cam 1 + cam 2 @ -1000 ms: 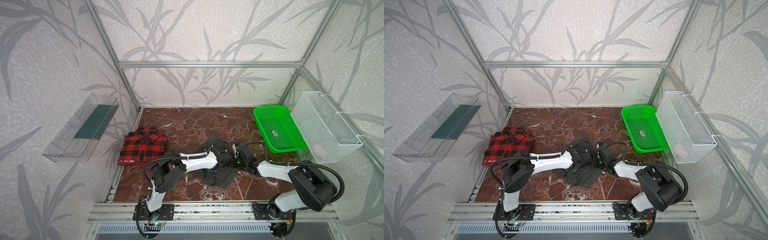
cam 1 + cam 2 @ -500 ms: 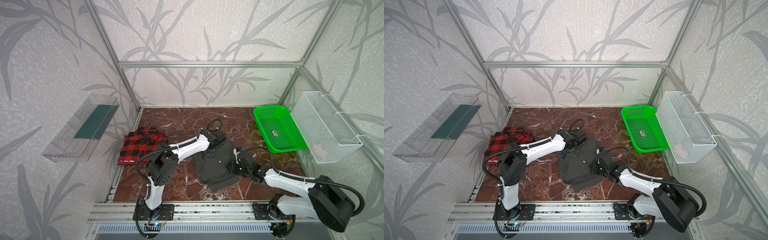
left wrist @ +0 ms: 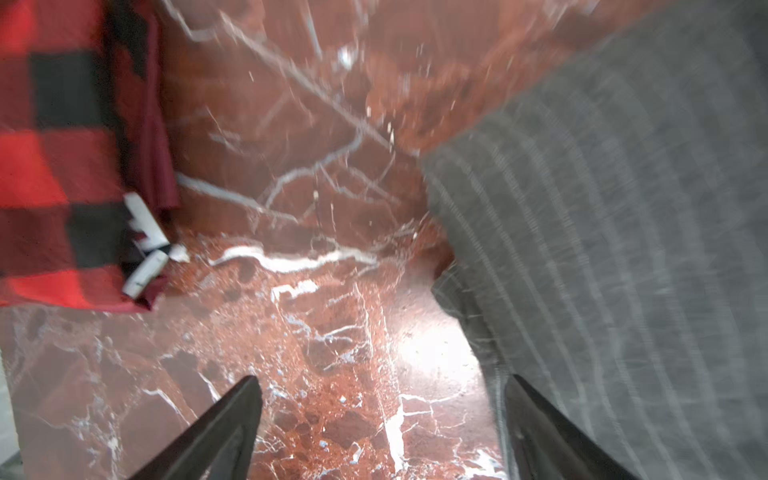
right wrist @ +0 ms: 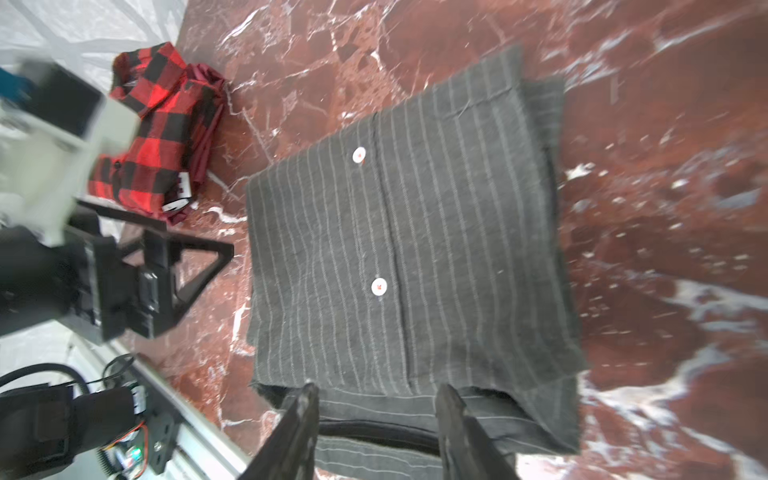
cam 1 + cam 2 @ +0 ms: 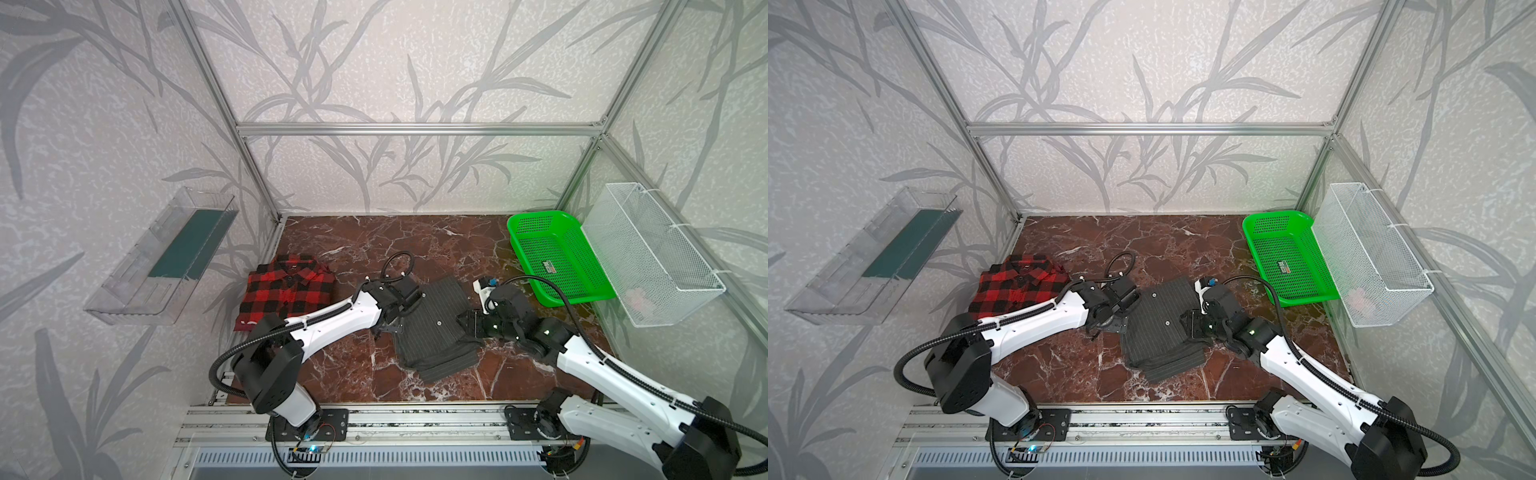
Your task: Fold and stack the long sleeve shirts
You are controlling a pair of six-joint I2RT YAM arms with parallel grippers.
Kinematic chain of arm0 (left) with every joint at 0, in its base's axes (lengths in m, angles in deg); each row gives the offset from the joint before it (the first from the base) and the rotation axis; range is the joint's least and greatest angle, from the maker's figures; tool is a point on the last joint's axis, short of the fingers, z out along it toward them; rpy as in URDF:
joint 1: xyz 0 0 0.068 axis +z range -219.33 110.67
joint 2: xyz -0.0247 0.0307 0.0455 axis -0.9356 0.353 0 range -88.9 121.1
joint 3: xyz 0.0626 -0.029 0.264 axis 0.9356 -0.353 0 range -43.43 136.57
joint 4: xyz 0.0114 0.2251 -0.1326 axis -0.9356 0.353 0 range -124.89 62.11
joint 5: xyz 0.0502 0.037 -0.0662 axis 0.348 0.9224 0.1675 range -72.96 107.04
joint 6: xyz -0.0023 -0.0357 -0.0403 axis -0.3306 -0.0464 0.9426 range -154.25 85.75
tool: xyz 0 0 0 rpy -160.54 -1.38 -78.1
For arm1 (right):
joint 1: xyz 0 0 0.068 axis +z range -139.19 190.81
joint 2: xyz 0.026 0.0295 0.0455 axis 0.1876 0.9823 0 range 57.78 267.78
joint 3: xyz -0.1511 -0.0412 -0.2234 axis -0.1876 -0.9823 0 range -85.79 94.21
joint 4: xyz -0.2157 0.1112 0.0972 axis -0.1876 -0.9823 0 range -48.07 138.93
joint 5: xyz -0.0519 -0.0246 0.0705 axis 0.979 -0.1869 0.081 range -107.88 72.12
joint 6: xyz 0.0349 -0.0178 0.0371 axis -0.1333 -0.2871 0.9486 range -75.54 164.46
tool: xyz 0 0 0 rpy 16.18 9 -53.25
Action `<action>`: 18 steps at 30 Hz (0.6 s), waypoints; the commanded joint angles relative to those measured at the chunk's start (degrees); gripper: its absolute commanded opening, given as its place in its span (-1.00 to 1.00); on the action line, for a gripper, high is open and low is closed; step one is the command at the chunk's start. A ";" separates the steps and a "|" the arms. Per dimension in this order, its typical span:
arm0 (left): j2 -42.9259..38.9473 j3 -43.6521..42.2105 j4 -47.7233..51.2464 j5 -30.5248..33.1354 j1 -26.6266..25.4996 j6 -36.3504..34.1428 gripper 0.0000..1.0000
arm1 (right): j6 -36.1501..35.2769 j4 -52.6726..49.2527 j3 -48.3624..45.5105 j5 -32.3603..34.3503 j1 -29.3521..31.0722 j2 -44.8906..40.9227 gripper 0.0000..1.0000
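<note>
1. Two shirts lie folded but apart in both top views: red plaid shirt at the worktop's left edge, charcoal shirt mid-worktop. Stacking appears still to do.
2. Left wrist view: left pincer gapes empty over bare worktop, beside the charcoal shirt.
3. Right wrist view: right pincer hangs parted over the charcoal shirt's edge, apparently gripping nothing.

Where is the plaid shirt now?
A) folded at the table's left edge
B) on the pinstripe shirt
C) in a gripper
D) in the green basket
A: the plaid shirt lies folded at the left edge, bare table between it and the pinstripe shirt.
</note>
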 commanded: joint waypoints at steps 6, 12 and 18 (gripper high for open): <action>-4.66 -7.38 -11.55 -2.47 1.27 3.89 0.71 | -6.14 0.86 0.28 -8.25 -11.34 7.80 -0.05; -6.61 -12.31 -19.59 -6.57 1.76 4.66 0.66 | -8.51 4.10 -0.08 -13.98 -14.01 15.45 -0.05; -8.66 -17.53 -28.96 -12.56 1.69 6.08 0.55 | -6.94 7.81 -3.83 -17.84 -13.92 17.18 -0.49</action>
